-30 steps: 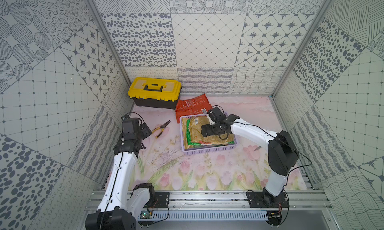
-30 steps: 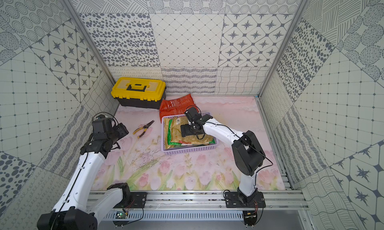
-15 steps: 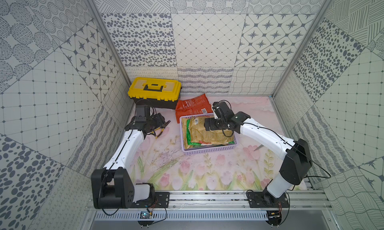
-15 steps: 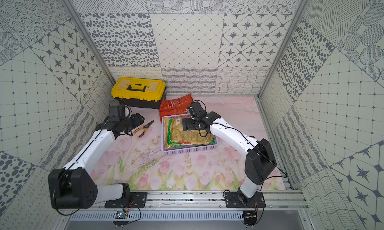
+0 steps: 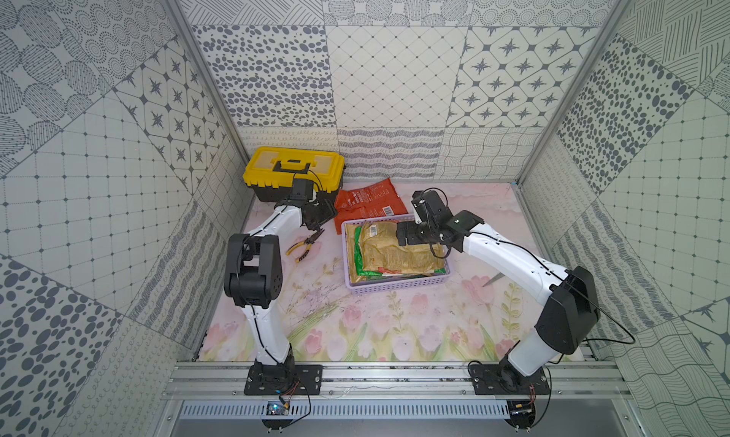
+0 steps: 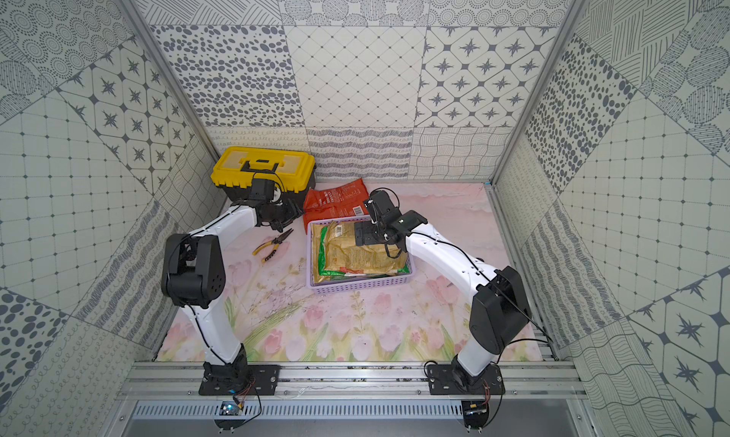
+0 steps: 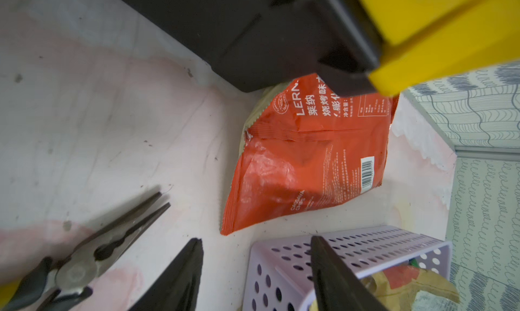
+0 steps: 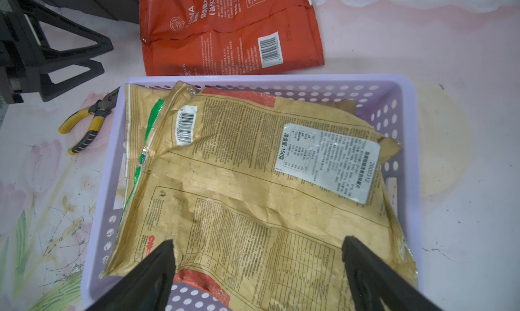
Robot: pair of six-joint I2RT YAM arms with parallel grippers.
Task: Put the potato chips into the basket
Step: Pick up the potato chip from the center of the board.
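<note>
Saw floral mat (image 5: pixel 375 328) as the work surface, printed, scuffed. Found yellow-and-black toolbox (image 5: pixel 294 170), hard plastic, at the back left. Found lavender basket (image 5: pixel 395 289) mid-table: shallow, rectangular, perforated walls, packed with flat crinkly bags. Noted tan-gold bag (image 5: pixel 395 249) on top and green bag (image 5: pixel 357 253) edge beneath; couldn't count the rest. Spotted orange-red bag (image 5: pixel 369 202) outside, flat on the mat just behind the basket's far wall, beside the toolbox; glossy film, barcode up. Judged the step as pickup of that last bag. Noted pliers (image 5: pixel 304 247) nearby, not task. Read left gripper (image 7: pixel 254 239) as partly spread, empty, pointed toward the bag's near corner. Read right gripper (image 8: pixel 257 239) as spread wide, empty, above the basket. Next move probably calls for a pinch on a crimped edge, then a lift over the wall. Expected slip risk from the film.
</note>
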